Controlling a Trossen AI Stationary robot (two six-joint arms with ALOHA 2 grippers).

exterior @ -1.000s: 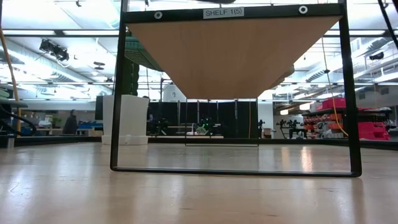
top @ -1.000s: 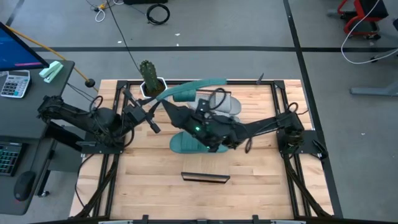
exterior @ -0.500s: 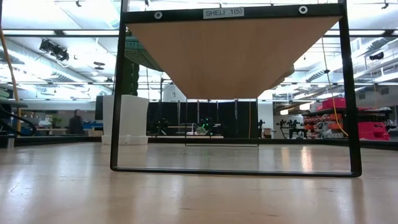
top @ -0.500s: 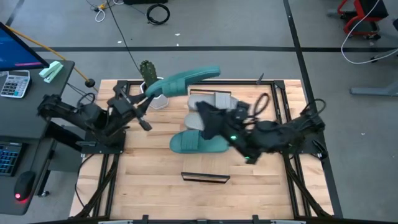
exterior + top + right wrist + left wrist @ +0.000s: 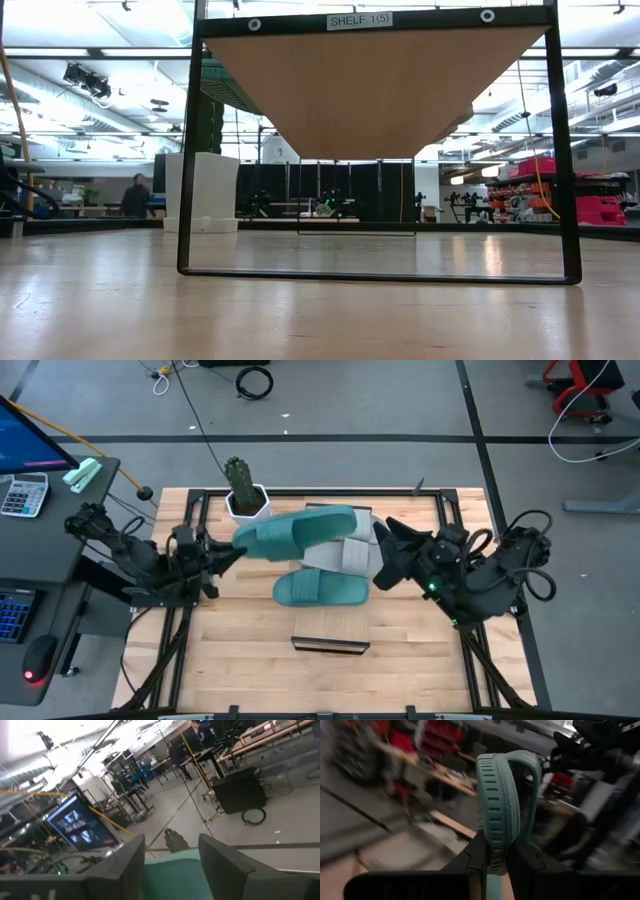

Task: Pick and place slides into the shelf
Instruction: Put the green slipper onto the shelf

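The left gripper (image 5: pixel 492 857) is clamped on the end of 1 teal slide (image 5: pixel 295 532) and carries it in the air, well out ahead of itself. The right gripper (image 5: pixel 385 555) stands with its fingers part open and holds nothing.

Ahead of the right gripper, 2 grey slides lie on the shelf (image 5: pixel 400 505). A second teal slide (image 5: pixel 320 590) lies just beside them.

Risks:
1. The grip is at 1 end only; the soft foam may sag or swing and slip out.
2. The carried slide may strike the right gripper or the grey slides.

Limits of view: the carried slide covers part of the grey slides, and only 4 slides can be made out. Most of the shelf is covered.
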